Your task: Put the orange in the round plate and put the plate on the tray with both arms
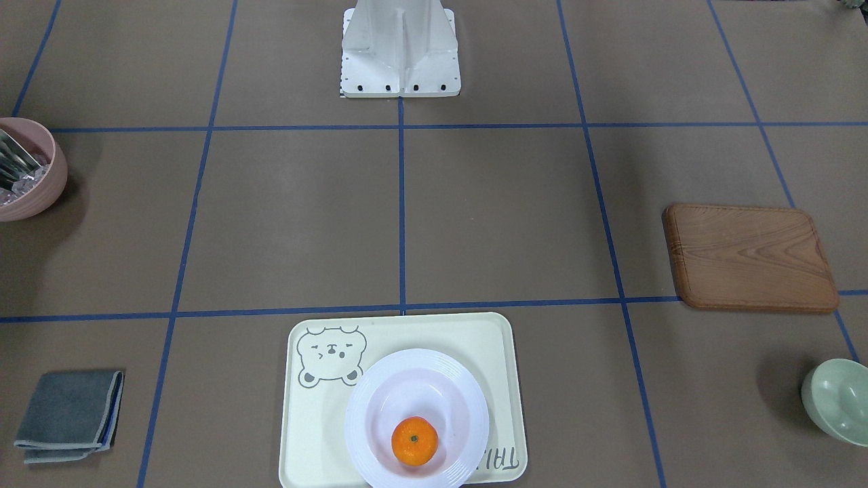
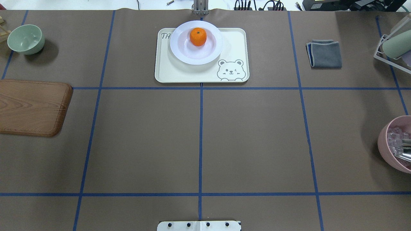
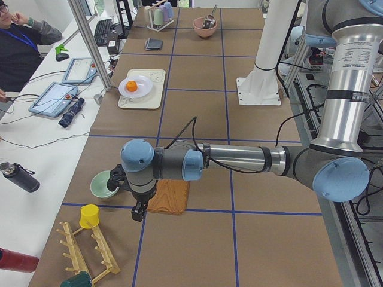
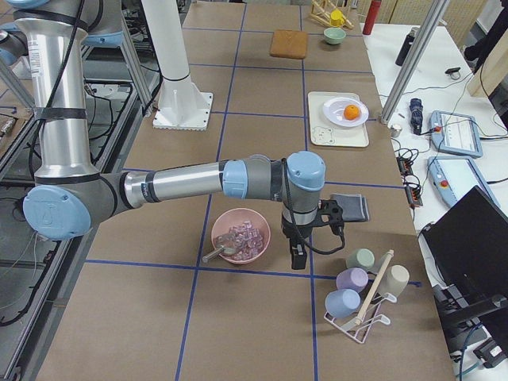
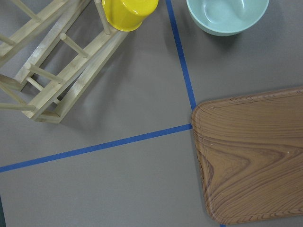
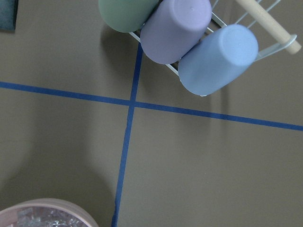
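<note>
The orange (image 1: 414,440) (image 2: 197,36) lies in the white round plate (image 1: 359,407) (image 2: 178,48). The plate stands on the cream bear tray (image 1: 319,434) (image 2: 192,72) at the table's far middle. No arm shows in the overhead or front views. In the exterior left view my left gripper (image 3: 139,210) hangs over the table by the wooden board, far from the tray. In the exterior right view my right gripper (image 4: 299,255) hangs beside the pink bowl. Both are open. Neither wrist view shows fingers.
A wooden board (image 2: 32,107) and a green bowl (image 2: 25,38) are on my left. A grey cloth (image 2: 325,54), a pink bowl of ice (image 2: 396,144) and a cup rack (image 4: 361,290) are on my right. A wooden rack (image 3: 90,245) stands at the left end.
</note>
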You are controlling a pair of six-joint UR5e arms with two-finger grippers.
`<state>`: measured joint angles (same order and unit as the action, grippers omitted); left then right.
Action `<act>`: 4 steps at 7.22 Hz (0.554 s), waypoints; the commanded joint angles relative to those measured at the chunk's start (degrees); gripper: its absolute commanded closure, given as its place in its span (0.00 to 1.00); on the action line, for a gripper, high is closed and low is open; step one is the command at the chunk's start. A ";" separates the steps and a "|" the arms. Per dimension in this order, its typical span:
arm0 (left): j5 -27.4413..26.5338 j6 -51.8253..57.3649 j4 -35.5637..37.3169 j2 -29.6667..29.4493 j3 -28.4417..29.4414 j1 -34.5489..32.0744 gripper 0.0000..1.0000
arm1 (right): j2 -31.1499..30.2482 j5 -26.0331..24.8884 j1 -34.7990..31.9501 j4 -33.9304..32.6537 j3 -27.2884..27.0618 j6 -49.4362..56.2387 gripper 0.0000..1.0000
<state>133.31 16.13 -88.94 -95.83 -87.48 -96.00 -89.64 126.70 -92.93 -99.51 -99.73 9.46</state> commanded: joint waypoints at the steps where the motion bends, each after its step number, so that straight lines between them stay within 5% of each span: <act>1: -0.07 0.04 -0.01 0.03 0.03 0.03 0.02 | -3.59 0.04 -0.06 2.66 -0.11 0.55 0.00; 4: -0.07 0.04 -0.01 0.03 0.03 0.03 0.02 | -4.67 0.22 0.03 3.98 -0.62 0.99 0.00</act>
<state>133.24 16.17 -88.94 -95.80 -87.45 -95.98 -94.23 126.85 -92.92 -95.86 -99.09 9.99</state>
